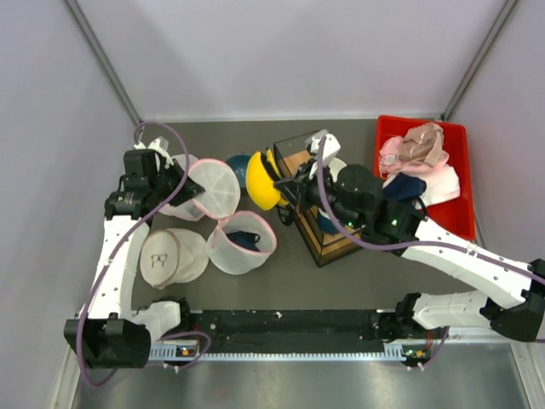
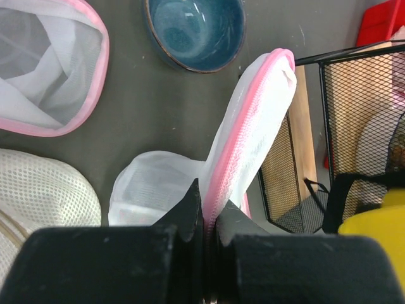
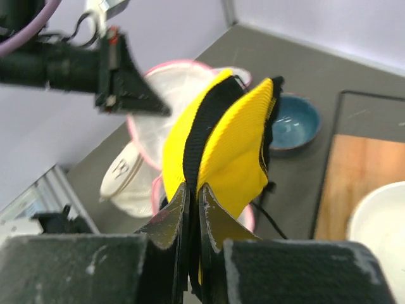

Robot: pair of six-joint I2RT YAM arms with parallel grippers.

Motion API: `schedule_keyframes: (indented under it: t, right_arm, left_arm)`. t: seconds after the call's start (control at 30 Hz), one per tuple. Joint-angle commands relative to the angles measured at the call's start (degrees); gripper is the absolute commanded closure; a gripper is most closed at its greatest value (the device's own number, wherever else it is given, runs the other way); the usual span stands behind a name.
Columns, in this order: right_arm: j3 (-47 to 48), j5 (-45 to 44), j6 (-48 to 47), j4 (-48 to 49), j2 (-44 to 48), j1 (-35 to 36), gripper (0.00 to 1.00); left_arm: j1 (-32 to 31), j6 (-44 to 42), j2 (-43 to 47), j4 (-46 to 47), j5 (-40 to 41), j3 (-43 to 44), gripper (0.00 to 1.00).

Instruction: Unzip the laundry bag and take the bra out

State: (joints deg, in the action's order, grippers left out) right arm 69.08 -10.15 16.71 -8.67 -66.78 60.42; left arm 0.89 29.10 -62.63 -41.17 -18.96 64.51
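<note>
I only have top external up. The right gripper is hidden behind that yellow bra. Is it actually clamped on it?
Observer: Yes. The right wrist view shows the right gripper shut on the bright yellow padded bra with black trim, pinching its lower edge.
Operator: Where exactly does the left one grip?
Observer: The left wrist view shows the left gripper shut on the edge of the white mesh laundry bag with pink zipper trim. That flap stands up from the jaws.
Operator: The bowl behind the bra is half hidden for me. Is anything in it?
Observer: No. In the left wrist view the dark blue glazed bowl is empty.
</note>
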Motion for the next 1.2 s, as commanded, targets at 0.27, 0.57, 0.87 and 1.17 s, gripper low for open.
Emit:
schedule_keyframes:
  t: [0.27, 0.57, 0.87, 1.17]
  right_arm:
    - [11.94, -5.49, -0.1, 3.22, 1.04, -18.74, 1.0]
    - [16.35, -2.5, 0.86, 2.34, 1.13, -39.13, 1.0]
    - [9.5, 7.85, 5.34, 1.45, -3.7, -59.35, 1.0]
    - [6.51, 22.54, 12.02, 2.08, -18.55, -67.8, 1.0]
  left_arm:
    - [-0.01, 0.43, 2.07, 3.81, -3.19, -1.93, 1.0]
    - [-0.01, 0.08, 2.43, 3.99, -3.45, -2.2, 1.0]
    - [-0.01, -0.8, 2.43, 4.16, -4.5, -2.29, 1.0]
    - [-0.09, -0.98, 1.9, 5.39, -5.56, -3.34, 1.0]
